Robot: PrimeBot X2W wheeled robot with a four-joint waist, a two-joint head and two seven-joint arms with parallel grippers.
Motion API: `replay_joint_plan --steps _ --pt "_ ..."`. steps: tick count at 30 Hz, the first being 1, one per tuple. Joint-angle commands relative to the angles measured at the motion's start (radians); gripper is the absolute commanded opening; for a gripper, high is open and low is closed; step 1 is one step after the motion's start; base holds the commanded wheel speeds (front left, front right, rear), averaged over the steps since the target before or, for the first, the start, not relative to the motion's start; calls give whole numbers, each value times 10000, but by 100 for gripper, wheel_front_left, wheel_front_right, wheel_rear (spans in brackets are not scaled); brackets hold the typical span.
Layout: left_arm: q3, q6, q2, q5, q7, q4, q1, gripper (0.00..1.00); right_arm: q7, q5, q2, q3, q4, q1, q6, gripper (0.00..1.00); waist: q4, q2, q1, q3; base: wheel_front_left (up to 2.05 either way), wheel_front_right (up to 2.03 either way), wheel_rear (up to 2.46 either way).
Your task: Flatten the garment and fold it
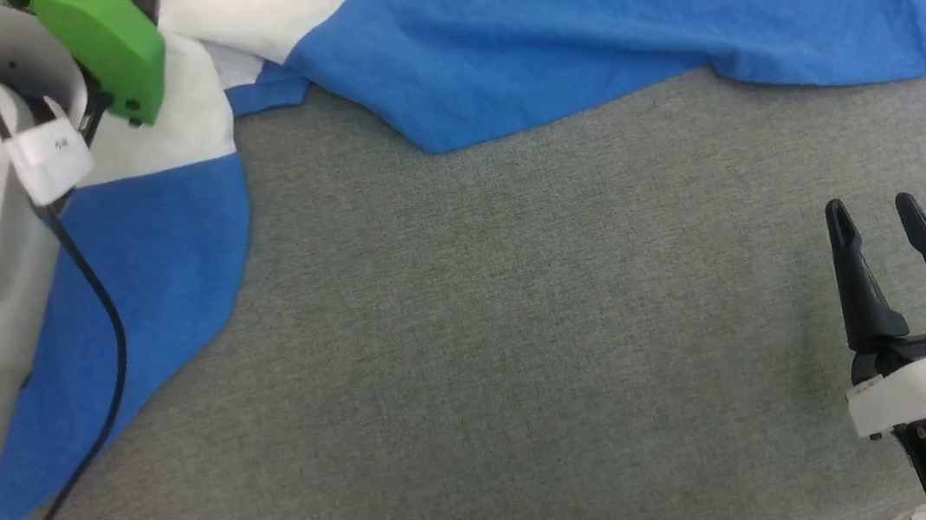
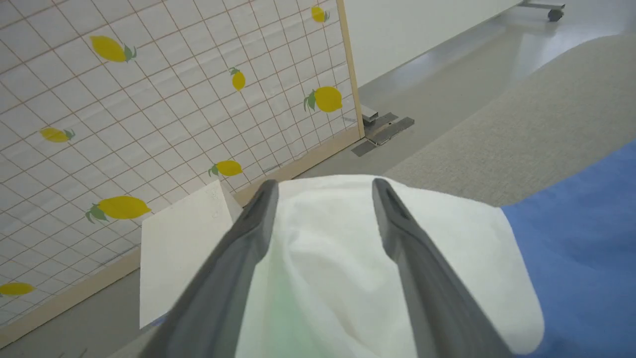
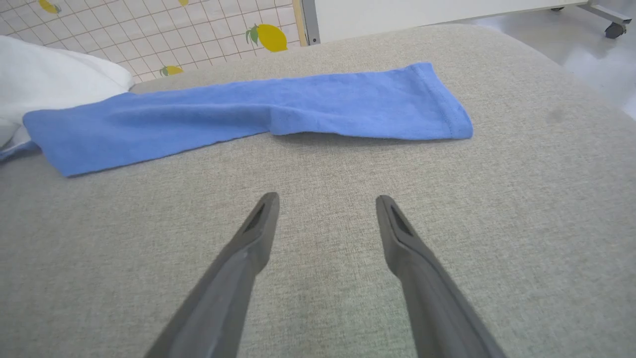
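Observation:
The garment [image 1: 542, 33] lies on the grey table, white body at the top left, one blue sleeve stretched to the right and another blue part [image 1: 143, 279] hanging down the left side. In the left wrist view my left gripper [image 2: 323, 186] stands open over a white fold of the garment [image 2: 328, 258], its fingers spread with the cloth lying loose between them. My left arm's pale forearm and green wrist block [image 1: 103, 48] cover the garment's upper left. My right gripper [image 1: 874, 206] is open at the lower right, over bare table, well short of the blue sleeve [image 3: 258, 114].
The grey fabric table top [image 1: 480, 336] spreads wide between the two arms. A lemon-patterned screen [image 2: 149, 99] stands beyond the table's far edge, with a white box [image 2: 184, 248] below it and pale floor [image 2: 437, 64] to the right.

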Motion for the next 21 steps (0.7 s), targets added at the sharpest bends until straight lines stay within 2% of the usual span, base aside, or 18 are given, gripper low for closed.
replay_joint_plan --steps 1,4,7,11,15,19,21 --pt "145 175 -125 -162 -378 -326 193 100 4 -62 9 -3 -6 -114 -15 100 336 -1 -2 -444 0 0 0" --pt "349 563 -313 -358 -1075 -1282 807 100 86 -110 9 -37 -8 -9 -15 100 595 -1 -2 -907 0 0 0" --pt "526 1169 -370 -606 -1557 -2663 2037 100 206 -151 9 -90 -28 201 -15 100 892 -1 -2 -1425 0 0 0" --pt "889 2348 -370 -1016 -2091 -4580 4294 100 360 -181 9 -142 -72 536 -15 100 1211 -1 -2 -2054 0 0 0" --pt "1273 3576 -597 -1285 -2625 -6206 6810 100 490 -162 9 -101 -114 905 -15 100 1469 -1 -2 -2578 0 0 0" --pt "1383 4332 -909 -1238 -2813 -7073 8998 100 604 -131 9 -24 -146 1214 -15 100 1725 -1 -2 -2987 0 0 0" --pt "1435 4563 -1288 -1315 -2844 -7314 9872 100 654 -144 9 -58 -178 1315 -15 100 1879 -1 -2 -3135 0 0 0"
